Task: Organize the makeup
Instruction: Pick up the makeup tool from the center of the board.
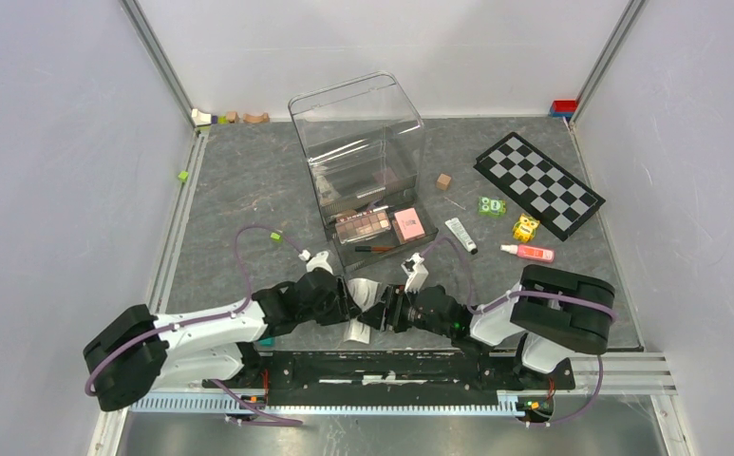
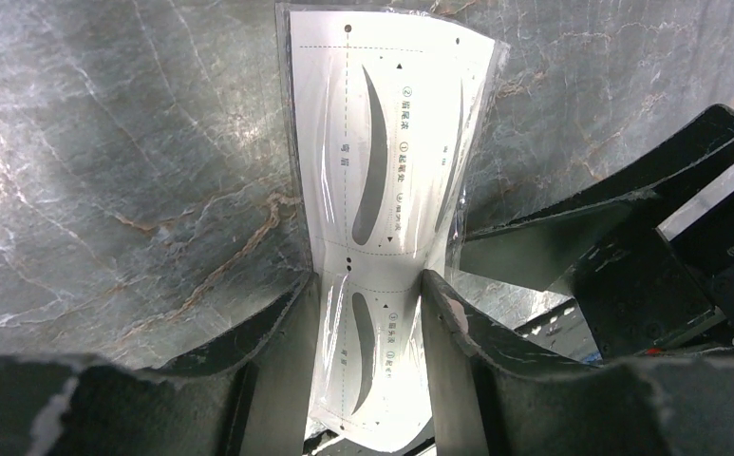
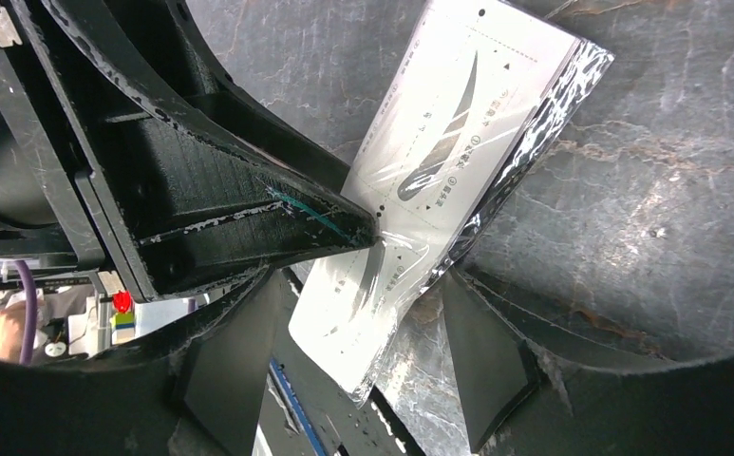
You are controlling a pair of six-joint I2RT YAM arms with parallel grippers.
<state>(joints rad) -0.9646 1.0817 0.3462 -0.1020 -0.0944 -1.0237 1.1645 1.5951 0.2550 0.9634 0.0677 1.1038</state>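
left gripper (image 2: 370, 281) pinches the bowed eyebrow card (image 2: 382, 123); right gripper (image 3: 361, 283) stands wide open around it, holding nothing. such a slick, narrow pinch could let it slip or crease.

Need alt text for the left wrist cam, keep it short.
A white eyebrow card in a clear sleeve is pinched, bowed, between the left gripper's two dark fingers above a grey marbled table. Black parts of the right arm show at right.
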